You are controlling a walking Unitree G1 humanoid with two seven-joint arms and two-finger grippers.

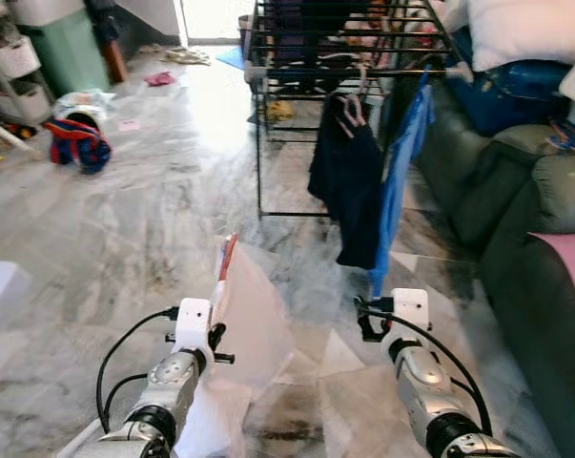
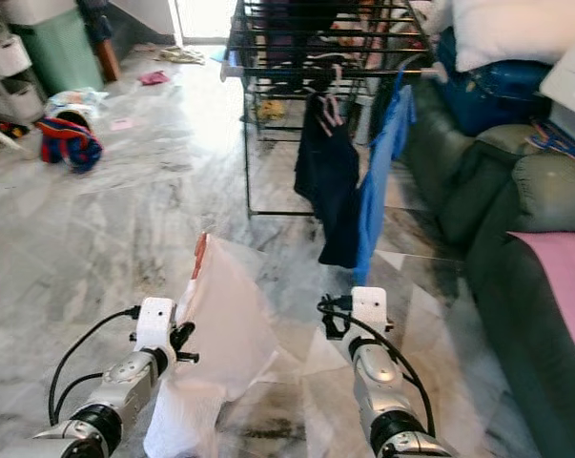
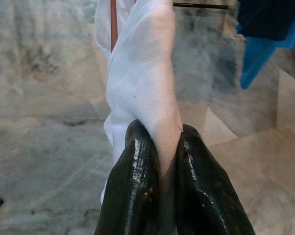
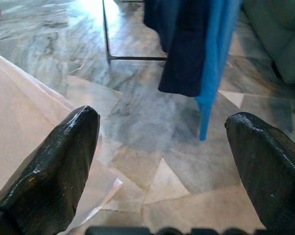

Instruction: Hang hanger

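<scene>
Left gripper (image 3: 167,147) clamped on white garment (image 1: 254,324) with hanger (image 1: 226,258); right gripper (image 4: 162,147) wide open, empty; rack rail (image 1: 344,72) ahead, rightward

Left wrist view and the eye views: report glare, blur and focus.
Left wrist view: the left gripper and the white garment it pinches are sharp, the marble floor behind soft. Left eye view: daylight washes out the floor before the drying rack; the dark garment and blue garment are slightly blurred.
</scene>
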